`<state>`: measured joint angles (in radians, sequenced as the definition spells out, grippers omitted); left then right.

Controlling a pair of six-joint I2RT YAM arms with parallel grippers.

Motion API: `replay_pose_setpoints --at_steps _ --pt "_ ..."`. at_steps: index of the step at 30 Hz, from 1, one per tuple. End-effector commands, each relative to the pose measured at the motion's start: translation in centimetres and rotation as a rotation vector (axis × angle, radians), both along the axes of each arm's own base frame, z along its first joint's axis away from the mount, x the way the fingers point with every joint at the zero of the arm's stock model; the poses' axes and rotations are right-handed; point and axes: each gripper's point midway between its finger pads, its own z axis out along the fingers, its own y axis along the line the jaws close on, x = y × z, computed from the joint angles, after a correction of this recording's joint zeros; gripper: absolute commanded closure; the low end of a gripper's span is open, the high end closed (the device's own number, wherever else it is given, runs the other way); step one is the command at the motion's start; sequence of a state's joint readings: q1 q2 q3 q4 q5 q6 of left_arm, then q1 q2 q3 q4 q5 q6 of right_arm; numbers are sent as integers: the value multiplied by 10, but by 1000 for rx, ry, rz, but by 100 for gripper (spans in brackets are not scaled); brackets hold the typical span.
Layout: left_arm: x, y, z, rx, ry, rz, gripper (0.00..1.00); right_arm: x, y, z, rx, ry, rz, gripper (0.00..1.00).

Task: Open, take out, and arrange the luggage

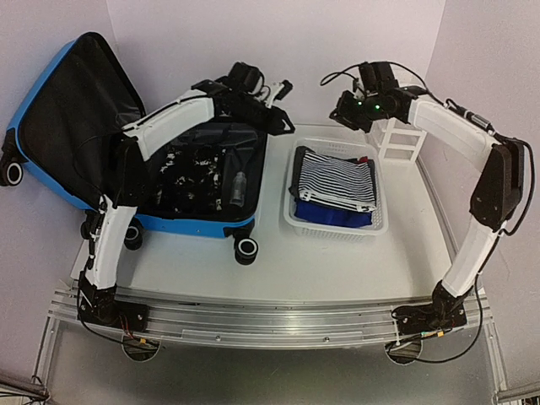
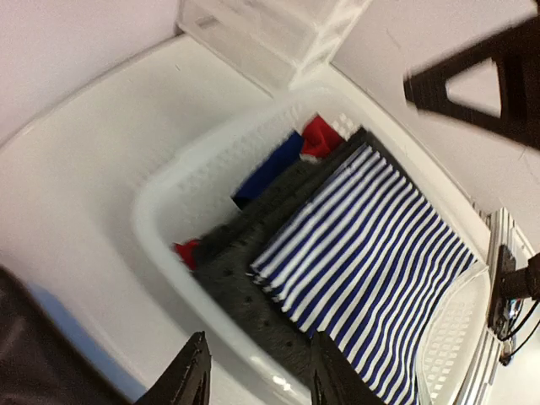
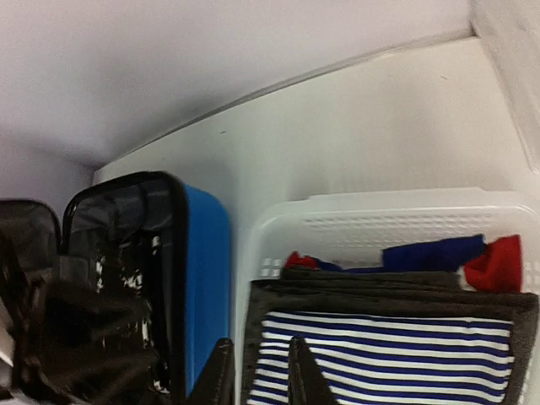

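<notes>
The luggage [image 1: 194,226] is a bright blue hard-shell suitcase lying open at the left, its black-lined lid [image 1: 72,118] propped against the wall. Dark patterned items [image 1: 190,169] and a small bottle [image 1: 239,187] lie inside it. Its blue side also shows in the right wrist view [image 3: 207,278]. My left gripper [image 1: 281,85] hangs open and empty above the suitcase's back right corner [image 2: 260,384]. My right gripper [image 1: 342,111] is raised above the back of the white basket, its jaws slightly apart and empty [image 3: 260,375].
The white perforated basket [image 1: 337,232] stands right of the suitcase and holds a blue-and-white striped cloth [image 1: 337,181] on dark, blue and red fabrics. A white compartmented organizer [image 1: 403,139] stands at the back right, partly behind my right arm. Walls close in at the back and sides.
</notes>
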<state>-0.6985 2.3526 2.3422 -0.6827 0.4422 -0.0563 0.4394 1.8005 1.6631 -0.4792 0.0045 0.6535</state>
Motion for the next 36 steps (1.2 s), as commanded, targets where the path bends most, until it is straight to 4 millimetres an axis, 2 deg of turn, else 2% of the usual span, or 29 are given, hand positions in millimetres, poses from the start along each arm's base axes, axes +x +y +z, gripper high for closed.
replay_pose_setpoints --at_steps 1,3,6,10,13,17,20,26,29,36 --pt "19 96 81 -43 -56 114 56 1 76 14 37 -41 89 74" --pt "25 133 79 2 -67 160 53 -1 115 12 70 -41 145 65" --pt "32 186 54 53 -12 249 46 -7 169 6 114 -33 221 58" --pt "36 259 22 89 79 396 40 -12 235 -15 161 -19 291 50" --pt "33 300 -3 105 146 489 37 -17 275 -35 190 -5 309 41" --pt "25 341 -35 112 228 597 33 -24 311 -62 177 -27 321 41" --pt "18 356 -61 133 278 633 31 -29 323 -89 155 -13 316 41" --pt "9 373 -111 202 329 678 26 -39 324 -147 50 31 280 40" --pt "9 381 -129 229 342 693 25 -41 321 -166 5 45 265 40" --pt "5 377 -161 231 402 676 25 -45 329 -202 8 96 288 40"
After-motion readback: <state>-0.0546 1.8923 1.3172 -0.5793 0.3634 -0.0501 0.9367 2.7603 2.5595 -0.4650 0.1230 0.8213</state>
